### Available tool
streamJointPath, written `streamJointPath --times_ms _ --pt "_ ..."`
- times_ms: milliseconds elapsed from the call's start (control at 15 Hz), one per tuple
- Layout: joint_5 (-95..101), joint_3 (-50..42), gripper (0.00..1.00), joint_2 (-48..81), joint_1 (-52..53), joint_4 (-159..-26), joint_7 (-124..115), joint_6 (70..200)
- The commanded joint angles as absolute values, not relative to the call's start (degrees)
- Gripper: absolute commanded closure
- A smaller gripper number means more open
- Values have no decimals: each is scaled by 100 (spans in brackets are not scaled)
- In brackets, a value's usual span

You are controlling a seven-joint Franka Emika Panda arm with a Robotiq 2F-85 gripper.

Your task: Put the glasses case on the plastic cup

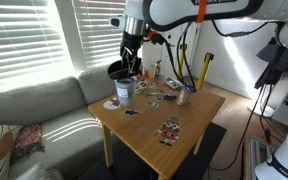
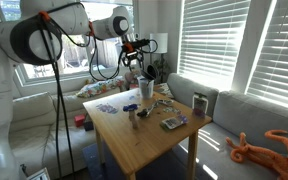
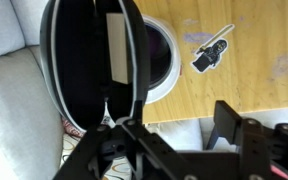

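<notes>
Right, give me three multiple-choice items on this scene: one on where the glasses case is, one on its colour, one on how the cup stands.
1. Where is the glasses case?
A) on the sofa
B) at the cup's mouth
C) flat on the table

2. What colour is the case?
A) black
B) red
C) white

3. How does the cup stand?
A) on its side
B) upside down
C) upright, mouth up

Key:
1 B: an exterior view shows the open gripper and the case at the cup's mouth.
2 A: its shell is black in the wrist view.
3 C: the wrist view looks down on its pale rim and open mouth.
</notes>
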State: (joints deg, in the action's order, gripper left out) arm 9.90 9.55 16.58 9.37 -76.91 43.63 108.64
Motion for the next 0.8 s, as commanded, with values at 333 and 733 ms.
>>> streamJointPath --times_ms 333,733 --pt "662 1166 0 1155 918 -7799 4485 10940" --pt "390 1207 0 1205 928 -7707 4584 11130"
